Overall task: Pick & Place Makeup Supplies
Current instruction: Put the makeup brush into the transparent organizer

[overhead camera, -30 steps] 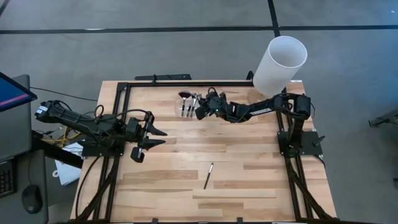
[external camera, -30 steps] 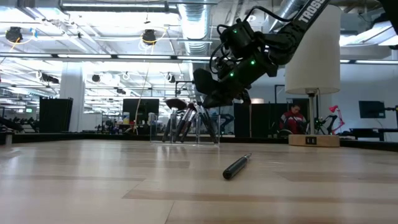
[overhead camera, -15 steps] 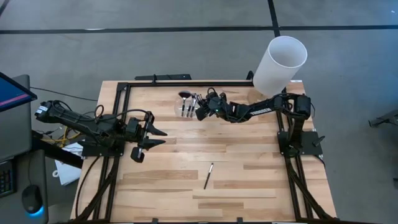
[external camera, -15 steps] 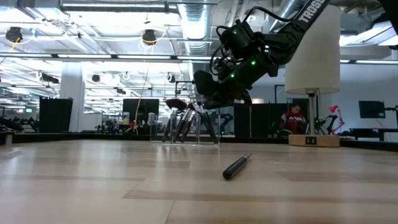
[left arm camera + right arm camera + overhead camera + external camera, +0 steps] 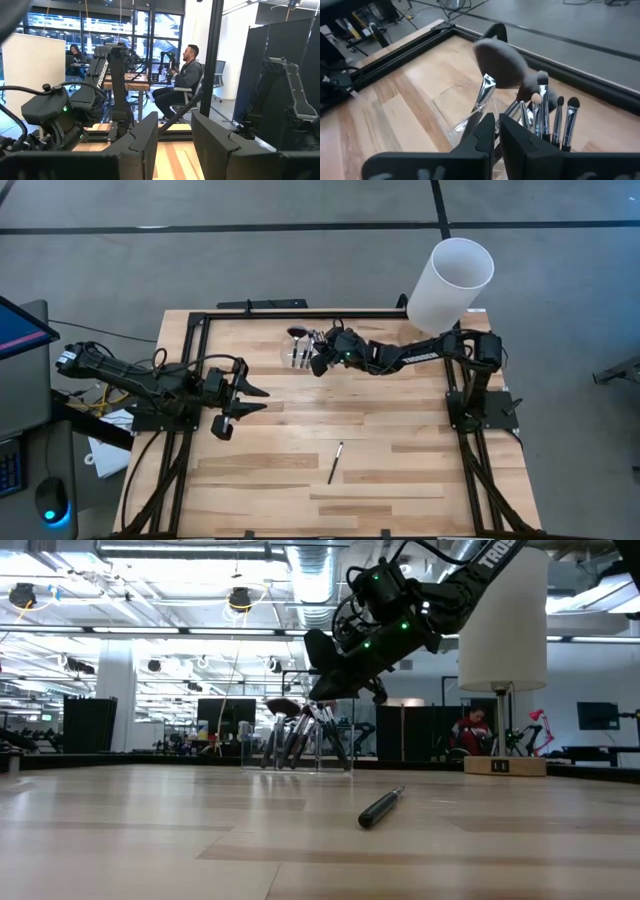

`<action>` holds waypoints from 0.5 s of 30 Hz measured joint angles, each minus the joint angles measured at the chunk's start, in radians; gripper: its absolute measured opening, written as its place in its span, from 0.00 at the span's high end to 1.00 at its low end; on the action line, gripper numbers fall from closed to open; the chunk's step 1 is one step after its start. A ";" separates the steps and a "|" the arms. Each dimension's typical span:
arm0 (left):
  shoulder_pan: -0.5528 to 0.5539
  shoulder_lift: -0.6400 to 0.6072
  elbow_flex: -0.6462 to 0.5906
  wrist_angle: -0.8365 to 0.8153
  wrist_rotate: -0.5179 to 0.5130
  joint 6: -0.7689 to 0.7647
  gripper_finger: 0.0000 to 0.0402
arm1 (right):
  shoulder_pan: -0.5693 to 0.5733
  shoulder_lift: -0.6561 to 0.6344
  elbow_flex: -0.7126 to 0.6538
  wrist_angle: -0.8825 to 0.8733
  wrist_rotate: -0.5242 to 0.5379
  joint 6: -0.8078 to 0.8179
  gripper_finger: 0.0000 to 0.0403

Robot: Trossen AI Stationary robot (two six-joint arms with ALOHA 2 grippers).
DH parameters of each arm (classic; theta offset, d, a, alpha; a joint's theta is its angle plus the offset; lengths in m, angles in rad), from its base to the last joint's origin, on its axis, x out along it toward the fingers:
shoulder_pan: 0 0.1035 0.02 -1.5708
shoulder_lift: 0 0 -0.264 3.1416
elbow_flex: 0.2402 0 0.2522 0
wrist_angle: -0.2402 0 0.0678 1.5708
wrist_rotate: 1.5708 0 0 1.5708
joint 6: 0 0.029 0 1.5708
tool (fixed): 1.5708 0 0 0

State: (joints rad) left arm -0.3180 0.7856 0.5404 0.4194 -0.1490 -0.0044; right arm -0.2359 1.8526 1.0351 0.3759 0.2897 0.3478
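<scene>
Lifting since a second ago, my right gripper (image 5: 345, 675), fingers nearly together and seemingly empty, leaves the brushes (image 5: 300, 735) in the holder (image 5: 297, 352); one brush (image 5: 336, 462) remains at table's six o'clock.

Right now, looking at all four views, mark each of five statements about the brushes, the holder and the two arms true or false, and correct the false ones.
1. One makeup brush lies alone on the table. True.
2. The right gripper is above the clear holder of brushes. True.
3. The left gripper grips a brush. False: it holds nothing, jaws open.
4. The white cylinder lies on its side. False: it stands upright.
5. The fluffy-headed brush is in the holder. True.
</scene>
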 joint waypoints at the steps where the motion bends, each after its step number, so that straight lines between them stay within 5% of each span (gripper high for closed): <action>1: 0.000 0.000 0.000 0.000 0.000 0.000 0.71 | 0.000 0.000 0.000 -0.001 0.000 0.011 0.96; 15: 0.000 0.000 0.000 0.000 0.000 0.005 0.71 | 0.027 0.000 0.000 -0.008 0.003 -0.012 0.98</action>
State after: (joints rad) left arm -0.3180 0.7856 0.5404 0.4198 -0.1492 0.0008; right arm -0.2093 1.8526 1.0351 0.3683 0.2932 0.3361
